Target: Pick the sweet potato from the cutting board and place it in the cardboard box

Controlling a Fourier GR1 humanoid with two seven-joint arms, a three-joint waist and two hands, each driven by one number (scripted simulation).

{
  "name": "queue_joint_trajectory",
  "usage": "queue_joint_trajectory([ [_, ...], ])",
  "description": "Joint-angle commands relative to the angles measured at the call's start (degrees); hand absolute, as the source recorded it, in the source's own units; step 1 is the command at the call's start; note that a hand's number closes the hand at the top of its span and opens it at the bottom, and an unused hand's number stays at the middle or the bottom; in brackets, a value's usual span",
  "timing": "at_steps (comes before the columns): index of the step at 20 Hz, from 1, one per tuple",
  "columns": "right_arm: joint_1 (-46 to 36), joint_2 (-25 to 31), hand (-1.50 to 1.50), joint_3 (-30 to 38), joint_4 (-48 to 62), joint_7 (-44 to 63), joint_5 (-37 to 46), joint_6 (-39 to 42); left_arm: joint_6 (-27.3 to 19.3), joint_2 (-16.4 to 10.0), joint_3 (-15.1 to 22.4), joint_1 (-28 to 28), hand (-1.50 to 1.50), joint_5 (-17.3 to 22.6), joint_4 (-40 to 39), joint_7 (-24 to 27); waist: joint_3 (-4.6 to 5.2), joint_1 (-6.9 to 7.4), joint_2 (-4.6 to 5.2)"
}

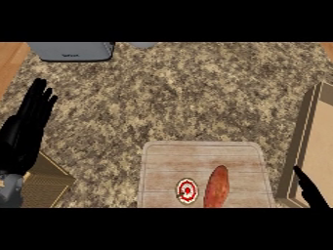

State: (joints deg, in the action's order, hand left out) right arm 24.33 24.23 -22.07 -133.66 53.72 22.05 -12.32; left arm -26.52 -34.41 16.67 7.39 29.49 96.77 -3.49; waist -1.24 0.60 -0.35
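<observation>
Head view: sweet potato (pixel 217 187) lies on the board (pixel 197 156), right of centre, long axis running up-down, its lower end cut off by the view's edge. A red-and-white disc (pixel 187 190) sits just beside it on its left, also on the board. Box (pixel 327 141) is just right of the board, open side up; contact unclear. Left hand (pixel 28 124) rests at the left edge, fingers straight and up, holding nothing. Right hand (pixel 309 188) only partly shows at lower right by the box's left wall; can't tell its state. Grey appliance (pixel 72 50) at top left of the counter (pixel 183 97).
</observation>
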Motion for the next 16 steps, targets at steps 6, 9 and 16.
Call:
queue_joint_trajectory([
  [6, -6.0, -5.1, -1.50, -4.0, 3.4, 5.6, 8.1, 0.2, 0.0, 4.0, -0.6, 0.4, 0.00, 1.7, -2.2, -0.8, 1.27, -0.68, 0.40],
  [9, -7.7, -7.6, -1.50, -5.3, 5.4, 5.8, 10.9, -0.6, 2.2, 2.3, -3.1, 1.4, 0.00, 4.3, -2.6, -2.1, 1.27, -0.73, 0.38],
  [16, -10.6, -12.6, -1.50, -6.5, 14.5, 3.4, 13.5, -1.7, 2.0, 5.2, -0.9, -0.8, 0.00, 1.8, -4.7, 3.1, 1.25, -0.54, 0.51],
])
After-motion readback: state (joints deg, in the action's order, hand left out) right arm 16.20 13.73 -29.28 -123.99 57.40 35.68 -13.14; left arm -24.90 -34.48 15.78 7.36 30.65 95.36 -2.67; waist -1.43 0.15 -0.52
